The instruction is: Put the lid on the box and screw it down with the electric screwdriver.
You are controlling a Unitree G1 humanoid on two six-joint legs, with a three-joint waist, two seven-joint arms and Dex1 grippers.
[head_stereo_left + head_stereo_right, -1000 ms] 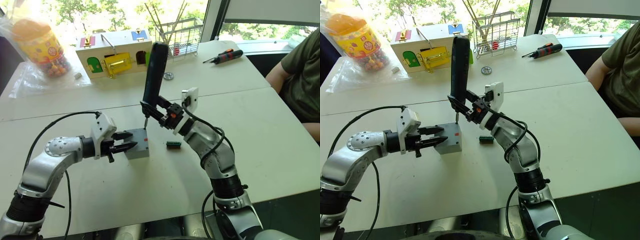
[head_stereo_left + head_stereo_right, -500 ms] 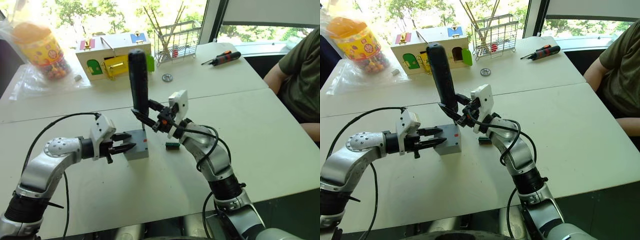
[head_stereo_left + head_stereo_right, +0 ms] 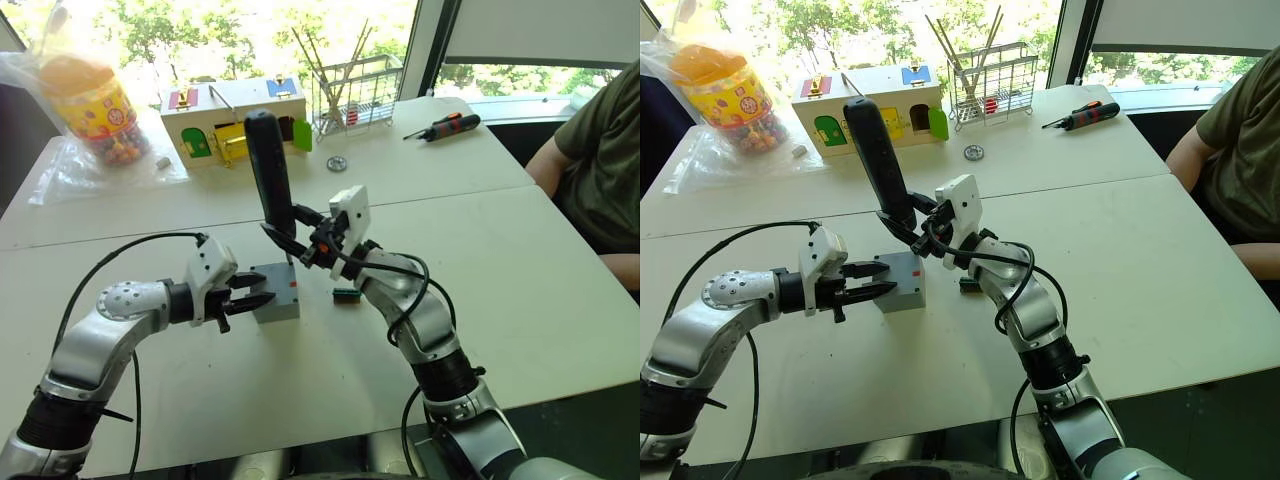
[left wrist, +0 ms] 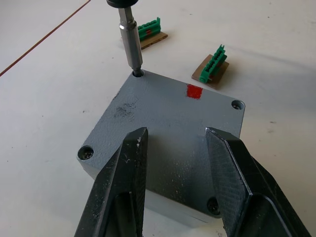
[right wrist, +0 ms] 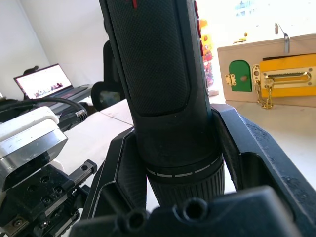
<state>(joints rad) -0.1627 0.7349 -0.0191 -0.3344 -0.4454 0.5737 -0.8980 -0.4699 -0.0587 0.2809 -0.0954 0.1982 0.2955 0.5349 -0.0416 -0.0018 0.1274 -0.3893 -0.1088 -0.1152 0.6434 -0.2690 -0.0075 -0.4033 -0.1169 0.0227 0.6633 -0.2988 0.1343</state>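
On the white table (image 3: 560,260), the screwdriver bit sits in a corner hole of the lid.

The right gripper (image 3: 291,232) pinches the black electric screwdriver (image 3: 270,172), which leans slightly, its bit (image 4: 131,42) down in a corner screw hole of the grey lid (image 4: 168,126) sitting on the box (image 3: 277,293). The left gripper (image 3: 255,296) is beside the box, its fingers (image 4: 123,190) spread above the lid's near edge. Two green connectors (image 4: 212,64) lie just beyond the box.

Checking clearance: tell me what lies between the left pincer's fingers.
In the left wrist view, the lid on the box lies between the left pincer's open fingers.
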